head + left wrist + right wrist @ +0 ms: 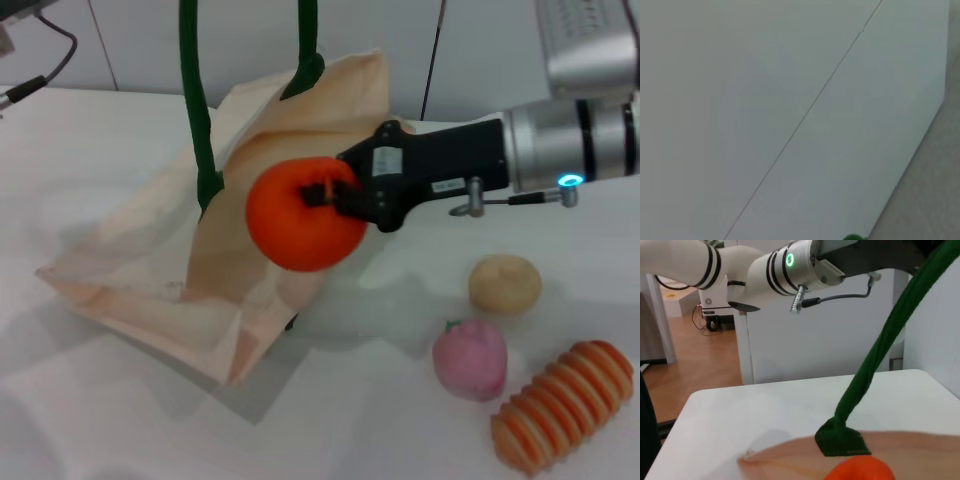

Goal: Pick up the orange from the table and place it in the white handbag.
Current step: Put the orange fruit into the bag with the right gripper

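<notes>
Right hand (335,195) clamped on orange (300,215), holding it in air over white handbag (190,260). Green handles (195,110) pulled straight up. Left hand holding them. Pink fruit (469,358), tan ball (505,283), striped toy (562,405) sit on desk (380,420) nearby.

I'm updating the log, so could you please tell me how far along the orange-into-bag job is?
Done: the orange is off the table, gripped by the right tool. In hand: it is held in the air at the bag, whose green handles are pulled upward, by the left tool. Left: lowering the orange into the bag and releasing it. The left tool is partly in view.
</notes>
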Motion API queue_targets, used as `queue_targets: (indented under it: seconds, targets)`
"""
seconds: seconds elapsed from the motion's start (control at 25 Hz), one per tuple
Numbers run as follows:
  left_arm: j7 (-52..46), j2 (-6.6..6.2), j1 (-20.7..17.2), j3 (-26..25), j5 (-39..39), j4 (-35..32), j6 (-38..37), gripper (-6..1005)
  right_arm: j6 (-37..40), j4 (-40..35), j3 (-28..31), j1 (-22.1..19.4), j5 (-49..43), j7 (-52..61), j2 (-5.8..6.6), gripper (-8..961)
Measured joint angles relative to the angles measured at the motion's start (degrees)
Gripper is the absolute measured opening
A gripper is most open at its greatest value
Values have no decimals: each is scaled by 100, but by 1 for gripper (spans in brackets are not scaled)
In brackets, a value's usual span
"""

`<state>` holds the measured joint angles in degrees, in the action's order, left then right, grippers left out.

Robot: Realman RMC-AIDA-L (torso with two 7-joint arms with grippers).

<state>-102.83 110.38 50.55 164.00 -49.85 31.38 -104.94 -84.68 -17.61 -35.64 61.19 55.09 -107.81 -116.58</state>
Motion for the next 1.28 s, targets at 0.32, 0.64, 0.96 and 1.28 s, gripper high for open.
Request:
queue_targets:
  seconds: [0.32, 0.64, 0.96, 1.28]
  targets:
    - [-2, 14, 77, 0, 11, -6, 0, 77, 626, 413, 31, 363, 0, -93, -16, 63]
    - [-70, 19, 190, 0, 11, -10, 0, 67, 1427, 569, 59, 558, 5, -96, -35, 63]
    - [-173, 14, 299, 0, 5, -20, -61, 62, 2259, 794, 66, 727, 18, -93, -48, 60]
    - [-217, 0, 358, 0, -20, -20, -121, 61, 2942, 1004, 58, 875, 274, -110, -59, 61]
